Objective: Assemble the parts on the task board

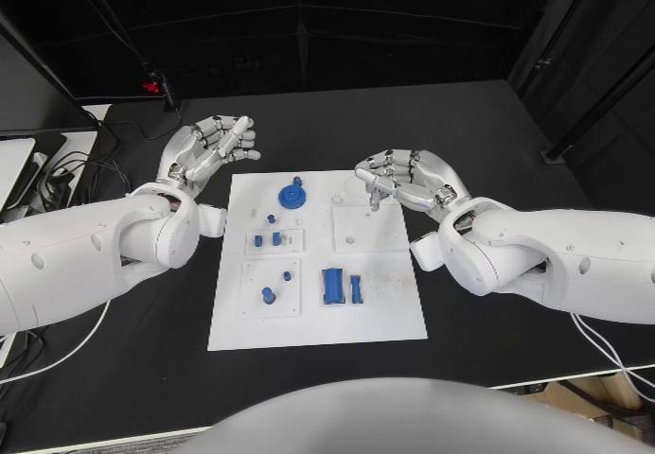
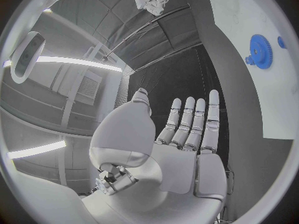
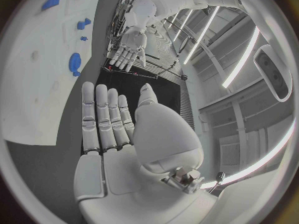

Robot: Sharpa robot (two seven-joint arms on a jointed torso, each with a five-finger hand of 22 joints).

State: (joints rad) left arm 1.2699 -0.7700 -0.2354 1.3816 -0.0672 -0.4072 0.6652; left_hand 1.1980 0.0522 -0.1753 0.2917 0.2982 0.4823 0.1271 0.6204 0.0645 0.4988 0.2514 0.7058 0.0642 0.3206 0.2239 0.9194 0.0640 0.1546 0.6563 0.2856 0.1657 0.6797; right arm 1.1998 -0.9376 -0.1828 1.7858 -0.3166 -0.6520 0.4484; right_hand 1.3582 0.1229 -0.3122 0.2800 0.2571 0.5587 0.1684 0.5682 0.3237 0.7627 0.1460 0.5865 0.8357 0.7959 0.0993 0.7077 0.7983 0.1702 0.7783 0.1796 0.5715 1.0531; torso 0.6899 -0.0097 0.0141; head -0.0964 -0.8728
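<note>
- Left hand [image 1: 207,147]: empty, fingers extended and apart, over the black table [image 1: 123,369] at the task board's [image 1: 389,317] 11 o'clock corner.
- Right hand [image 1: 407,177]: empty, fingers loosely spread, over the board's 1 o'clock edge.
- Blue gear [image 1: 292,196] stands on the board at 12 o'clock; smaller blue parts [image 1: 340,286] lie nearer 6.

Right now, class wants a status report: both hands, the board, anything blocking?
Left hand open, off the board's far left corner. Right hand open, over the task board. Blue parts untouched. Nothing in the way.

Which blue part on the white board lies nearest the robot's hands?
The round blue gear at the board's far end, between both hands; the other blue pieces sit closer to the robot's body.
</note>
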